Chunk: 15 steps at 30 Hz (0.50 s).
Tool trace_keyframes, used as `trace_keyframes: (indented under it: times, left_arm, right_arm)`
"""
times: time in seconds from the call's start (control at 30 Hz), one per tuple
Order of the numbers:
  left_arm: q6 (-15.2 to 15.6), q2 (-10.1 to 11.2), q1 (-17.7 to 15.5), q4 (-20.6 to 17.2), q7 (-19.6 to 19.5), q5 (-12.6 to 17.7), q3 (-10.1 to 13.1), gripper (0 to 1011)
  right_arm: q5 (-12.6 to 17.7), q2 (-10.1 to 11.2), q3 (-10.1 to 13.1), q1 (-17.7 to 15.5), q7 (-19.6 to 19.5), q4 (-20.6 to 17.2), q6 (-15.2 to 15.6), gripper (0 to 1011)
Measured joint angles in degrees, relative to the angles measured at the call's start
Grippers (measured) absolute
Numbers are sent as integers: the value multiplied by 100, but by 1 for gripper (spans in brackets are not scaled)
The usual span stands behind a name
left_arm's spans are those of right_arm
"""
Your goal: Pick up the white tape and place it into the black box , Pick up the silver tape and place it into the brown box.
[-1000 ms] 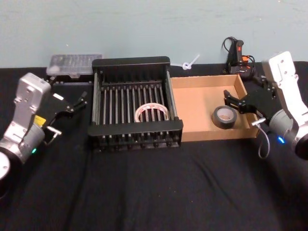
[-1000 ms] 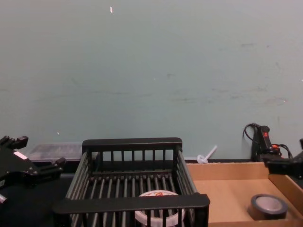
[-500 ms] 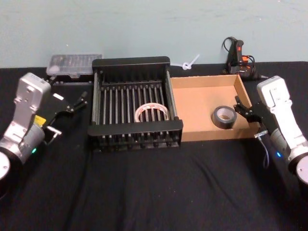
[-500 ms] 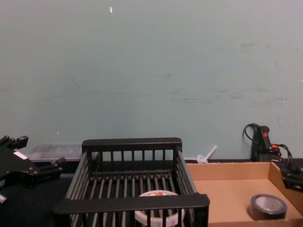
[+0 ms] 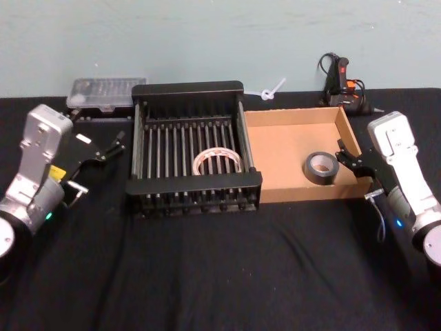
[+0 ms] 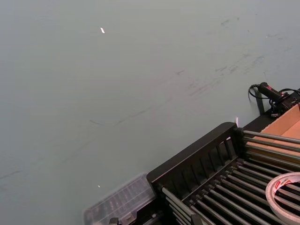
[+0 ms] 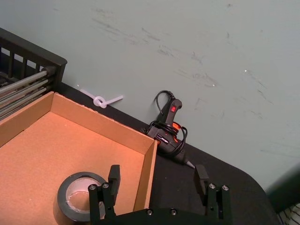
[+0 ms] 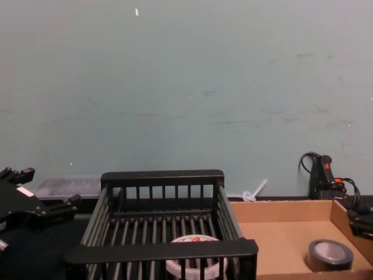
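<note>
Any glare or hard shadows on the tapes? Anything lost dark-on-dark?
Head view: even light, no glare on the white tape or the silver tape; the black box and the left claw blend into the black cloth. Right wrist view: only soft shading inside the brown box.

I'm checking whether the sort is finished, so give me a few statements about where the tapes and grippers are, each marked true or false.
1. The white tape lies inside the black box. True.
2. The silver tape sits on the table outside the brown box. False: it lies inside the box, near its right wall.
3. The right gripper is open and holds nothing. True.
4. The left gripper is clamped on the white tape. False: it is left of the black box, open and empty.
</note>
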Motion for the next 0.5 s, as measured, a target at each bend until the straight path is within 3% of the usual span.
trace_keyframes:
  times: [0.5]
  left_arm:
    - [0, 0, 1, 0, 0, 0, 0, 1001]
  right_arm:
    - [-3, 8, -11, 1, -9, 7, -10, 1002]
